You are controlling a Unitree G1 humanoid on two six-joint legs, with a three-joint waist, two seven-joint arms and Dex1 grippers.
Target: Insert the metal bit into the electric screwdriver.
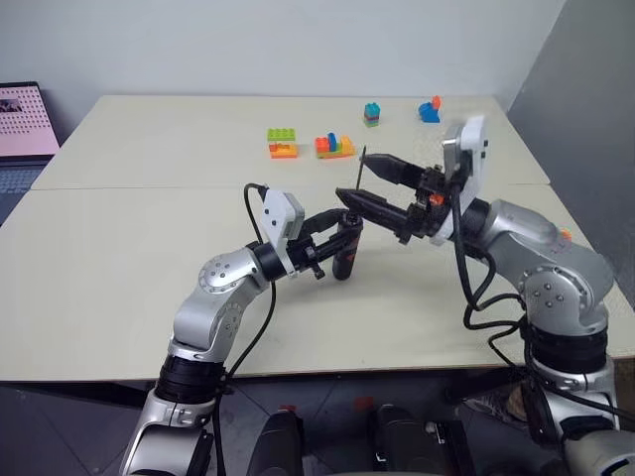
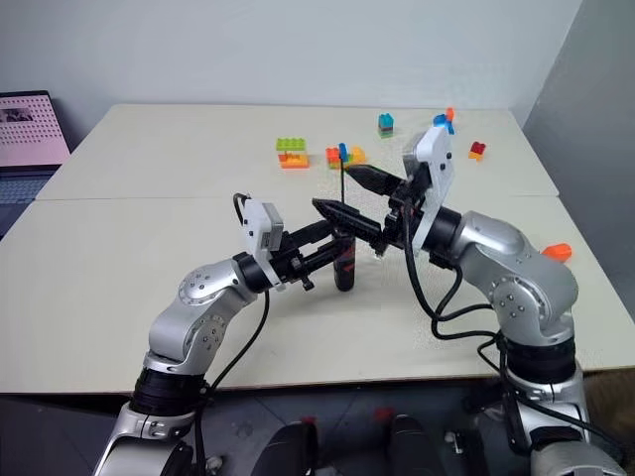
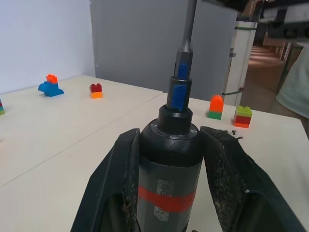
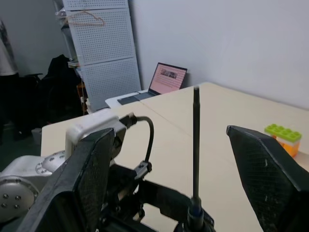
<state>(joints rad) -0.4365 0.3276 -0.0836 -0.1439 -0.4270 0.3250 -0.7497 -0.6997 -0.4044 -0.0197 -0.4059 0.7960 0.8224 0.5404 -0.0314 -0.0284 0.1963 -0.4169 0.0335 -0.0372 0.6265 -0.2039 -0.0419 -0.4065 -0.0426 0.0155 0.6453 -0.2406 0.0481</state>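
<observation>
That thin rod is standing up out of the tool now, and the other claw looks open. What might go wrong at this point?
The metal bit stands in the electric screwdriver, between the open fingers of the right gripper. A sideways move of that gripper might knock the bit crooked or pull it out.

How deep the bit sits cannot be seen, so it may be loose.

The left gripper holds the screwdriver upright; a slip could tip it.

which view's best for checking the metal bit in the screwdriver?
Right wrist view: the metal bit stands upright between the open right gripper's fingers, touching neither, full length visible. Left wrist view shows only its lower end entering the electric screwdriver, held by the left gripper. In the head views it is a thin line.
</observation>
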